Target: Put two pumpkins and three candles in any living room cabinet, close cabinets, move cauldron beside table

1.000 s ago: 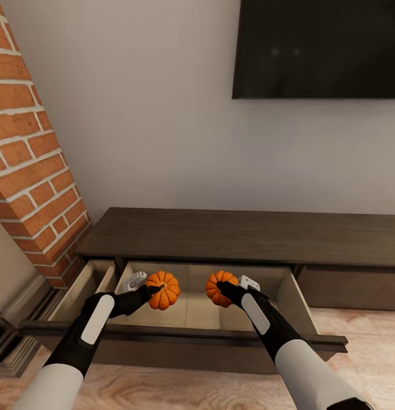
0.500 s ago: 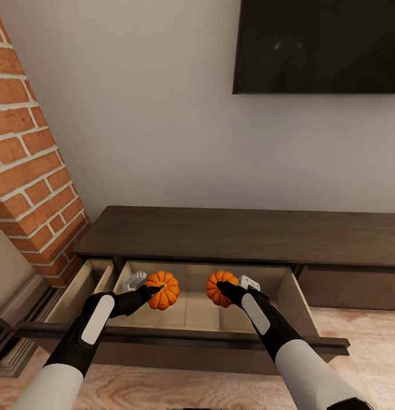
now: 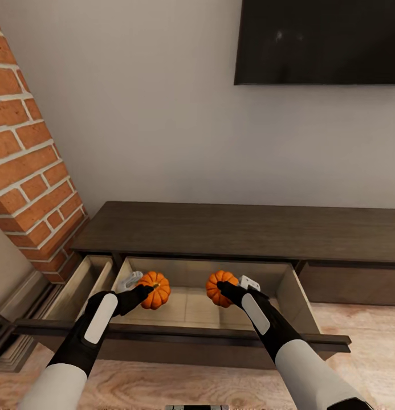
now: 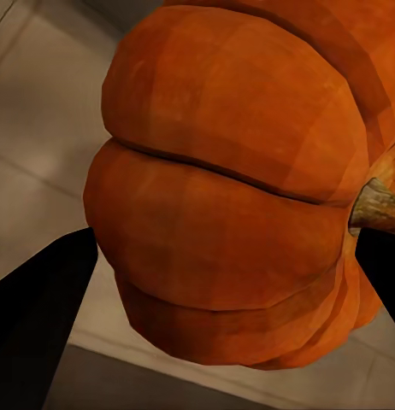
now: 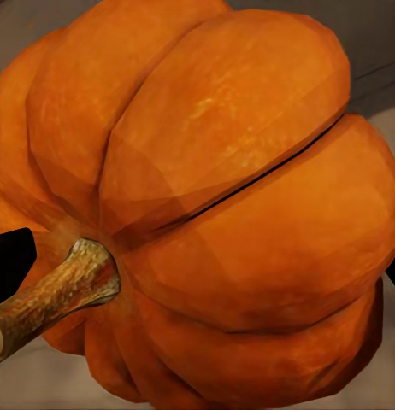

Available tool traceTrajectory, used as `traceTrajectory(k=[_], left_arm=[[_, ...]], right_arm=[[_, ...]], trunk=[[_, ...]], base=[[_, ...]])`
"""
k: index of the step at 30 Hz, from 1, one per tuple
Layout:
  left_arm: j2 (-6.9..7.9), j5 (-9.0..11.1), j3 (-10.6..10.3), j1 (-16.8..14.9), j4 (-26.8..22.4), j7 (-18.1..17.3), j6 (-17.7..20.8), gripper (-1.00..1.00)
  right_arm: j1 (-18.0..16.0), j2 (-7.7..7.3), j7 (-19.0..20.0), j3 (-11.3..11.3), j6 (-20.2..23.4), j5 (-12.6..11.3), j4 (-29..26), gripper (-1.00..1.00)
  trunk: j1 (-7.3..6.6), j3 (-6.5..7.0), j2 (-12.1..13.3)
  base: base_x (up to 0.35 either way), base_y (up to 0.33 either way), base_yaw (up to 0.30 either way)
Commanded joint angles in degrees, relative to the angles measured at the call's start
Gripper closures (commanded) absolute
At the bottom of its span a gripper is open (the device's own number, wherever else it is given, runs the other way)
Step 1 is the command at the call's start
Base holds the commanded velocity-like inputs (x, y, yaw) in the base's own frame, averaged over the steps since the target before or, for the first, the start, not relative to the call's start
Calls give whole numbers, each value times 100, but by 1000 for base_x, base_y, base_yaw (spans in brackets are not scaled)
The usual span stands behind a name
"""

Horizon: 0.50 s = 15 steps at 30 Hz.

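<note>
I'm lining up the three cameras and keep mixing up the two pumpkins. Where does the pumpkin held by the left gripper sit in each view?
Head view: the left pumpkin hangs over the open drawer of the cabinet, at the tip of the left gripper.
Left wrist view: the left pumpkin looms close between the dark fingers.
Right wrist view: that close orange body is the right pumpkin, a different one.
Shared landmark: the drawer's pale floor.

Left gripper: my arm reaches from lower left, fingers clamped on a pumpkin.
Right gripper: lower right, likewise clamped on its pumpkin.
</note>
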Motion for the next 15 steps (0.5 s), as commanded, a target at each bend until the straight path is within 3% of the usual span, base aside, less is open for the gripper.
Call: traceTrajectory(k=[1,15], left_arm=[[0,65,1,-3,-14,58,15,100],[-2,68,-7,-3,-23,62,5,100]], right_arm=[[-3,-3,-54,21,6,-59,-13,100],[-3,-3,-63,13,12,-67,-5,100]], trunk=[[1,-28,-4],[37,-338,-23]], base=[[0,0,0],[0,0,0]])
